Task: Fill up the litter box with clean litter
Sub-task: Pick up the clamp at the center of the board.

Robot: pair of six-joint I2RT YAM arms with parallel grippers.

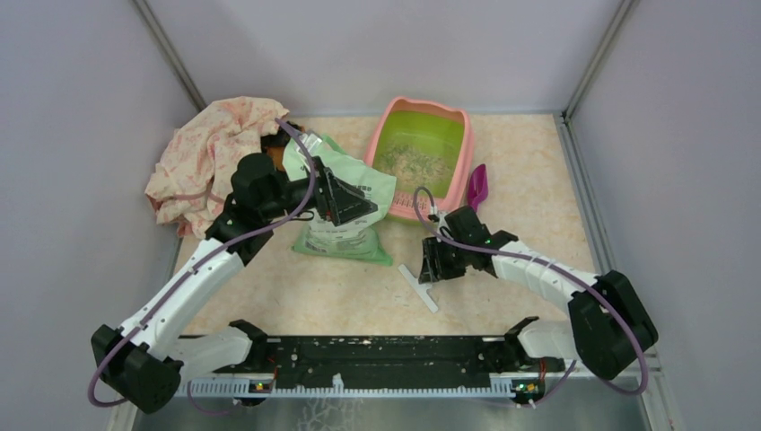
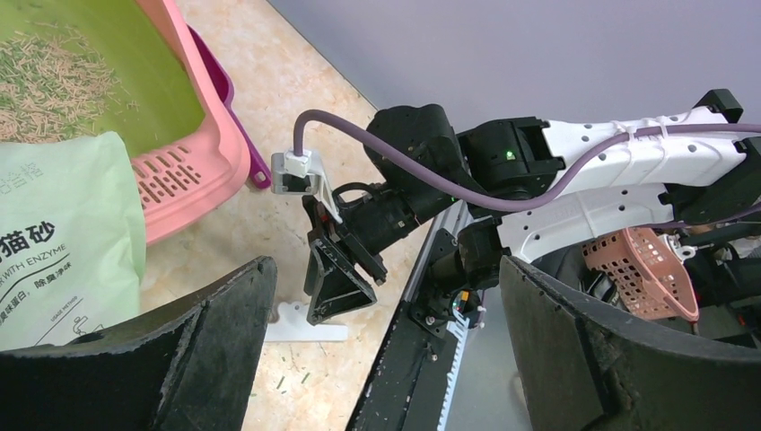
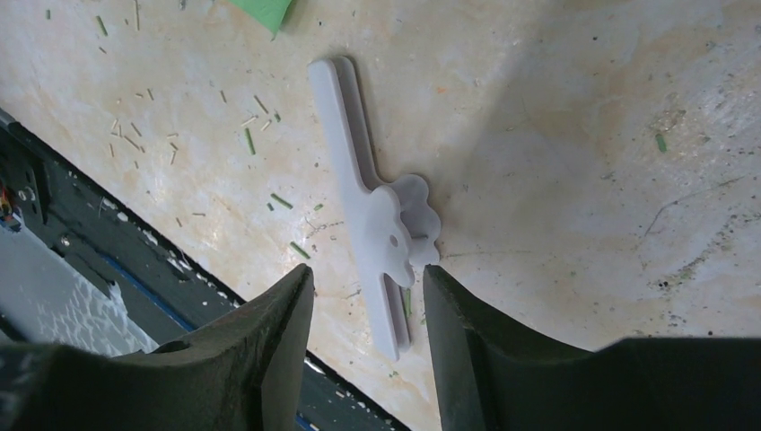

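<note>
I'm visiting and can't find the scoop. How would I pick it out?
Look at the pink-rimmed litter box at the far edge of the table. Right beside its right-hand wall lies the scoop, small, the only magenta thing there.

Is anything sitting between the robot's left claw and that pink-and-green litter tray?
Only the light green printed bag: it lies on the table beneath the open left gripper, its far corner by the near left side of the pink-rimmed, lime-green plastic litter box. Nothing else visible separates them.

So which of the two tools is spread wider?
The left tool, by the green bag: fingers far apart; the right tool straddles the white clip more narrowly.
</note>
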